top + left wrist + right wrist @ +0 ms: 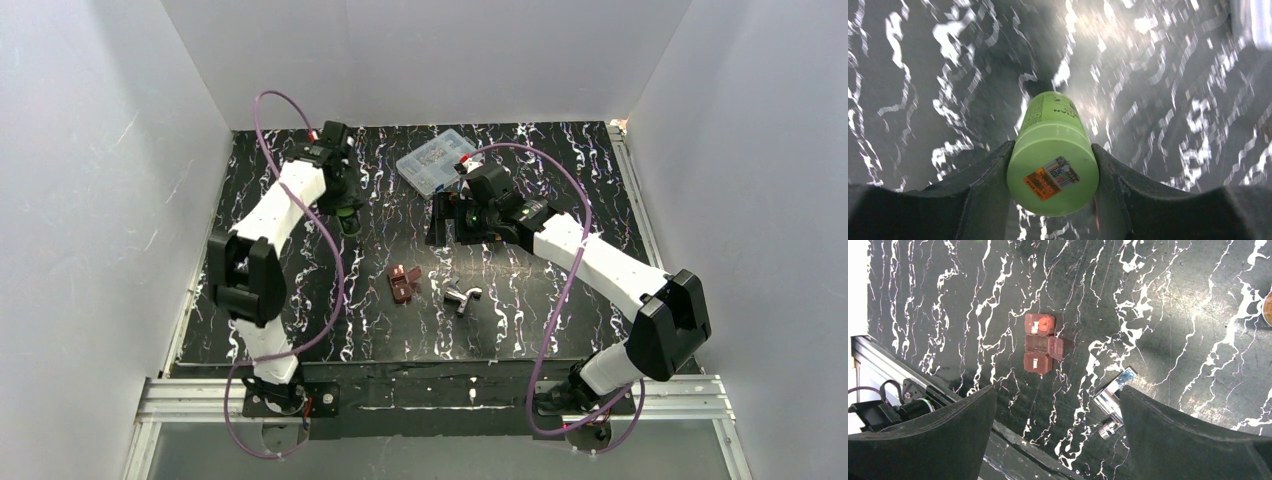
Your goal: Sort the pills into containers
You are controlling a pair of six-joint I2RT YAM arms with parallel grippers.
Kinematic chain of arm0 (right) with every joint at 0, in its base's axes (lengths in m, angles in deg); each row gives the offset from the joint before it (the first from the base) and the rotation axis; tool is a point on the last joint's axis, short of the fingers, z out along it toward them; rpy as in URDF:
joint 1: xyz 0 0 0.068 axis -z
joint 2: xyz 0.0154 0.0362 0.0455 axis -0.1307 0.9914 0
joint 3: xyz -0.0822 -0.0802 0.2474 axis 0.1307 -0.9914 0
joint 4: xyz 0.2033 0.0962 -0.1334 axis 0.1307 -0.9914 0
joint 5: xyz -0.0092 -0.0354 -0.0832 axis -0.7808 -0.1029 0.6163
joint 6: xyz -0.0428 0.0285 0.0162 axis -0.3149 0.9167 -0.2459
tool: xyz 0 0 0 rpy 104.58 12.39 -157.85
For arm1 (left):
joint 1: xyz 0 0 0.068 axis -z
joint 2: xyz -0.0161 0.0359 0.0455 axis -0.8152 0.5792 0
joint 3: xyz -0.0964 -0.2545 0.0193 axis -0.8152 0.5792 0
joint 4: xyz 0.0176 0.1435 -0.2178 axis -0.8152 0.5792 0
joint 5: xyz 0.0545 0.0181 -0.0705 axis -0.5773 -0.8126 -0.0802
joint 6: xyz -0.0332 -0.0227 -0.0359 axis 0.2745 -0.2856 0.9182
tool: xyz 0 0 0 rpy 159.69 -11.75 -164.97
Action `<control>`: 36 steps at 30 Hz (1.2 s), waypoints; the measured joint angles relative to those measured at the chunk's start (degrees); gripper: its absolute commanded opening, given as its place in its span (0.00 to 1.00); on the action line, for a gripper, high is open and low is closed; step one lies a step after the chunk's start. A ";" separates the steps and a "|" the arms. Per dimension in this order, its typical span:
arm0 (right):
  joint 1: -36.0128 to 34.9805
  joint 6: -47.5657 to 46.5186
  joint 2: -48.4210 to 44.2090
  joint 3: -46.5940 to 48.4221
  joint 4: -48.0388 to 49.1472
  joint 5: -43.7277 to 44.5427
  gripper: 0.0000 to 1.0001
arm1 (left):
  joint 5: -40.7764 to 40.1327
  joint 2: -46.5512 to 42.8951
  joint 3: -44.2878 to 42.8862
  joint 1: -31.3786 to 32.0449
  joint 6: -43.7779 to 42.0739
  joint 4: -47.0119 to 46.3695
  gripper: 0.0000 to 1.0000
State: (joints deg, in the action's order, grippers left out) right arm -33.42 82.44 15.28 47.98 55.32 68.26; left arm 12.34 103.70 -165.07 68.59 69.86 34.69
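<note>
Stretched toward the table's (560, 330) far-left corner, left gripper (346, 208) clamped on the green-capped bottle (1053, 170), wedged snug between both fingers (983, 190). Over mid-table, right gripper (1057, 395) gaping wide.

A black table (520, 330) with white streaks is seen, and a clear box (435, 160) is set at its 12 o'clock edge. A small red case (403, 285) is laid near the middle, and a shiny metal piece (460, 297) is found near it, at its 3 o'clock.
</note>
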 measured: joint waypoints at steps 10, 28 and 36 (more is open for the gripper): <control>0.00 0.07 0.00 -0.59 0.17 -0.02 0.98 | -1.88 -16.90 21.07 10.54 3.32 -4.52 0.11; -1.70 0.04 0.72 -1.73 0.55 0.83 0.98 | -4.50 -24.72 33.94 14.14 5.86 -13.57 0.98; -4.48 -0.85 5.01 2.91 -1.53 3.04 0.98 | -4.85 -27.65 29.40 12.44 5.73 -9.20 0.98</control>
State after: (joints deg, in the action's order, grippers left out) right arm -37.90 81.59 20.29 50.88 53.79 71.30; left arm 7.48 76.05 -135.67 81.02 75.59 25.49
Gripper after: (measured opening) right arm 0.983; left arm 0.982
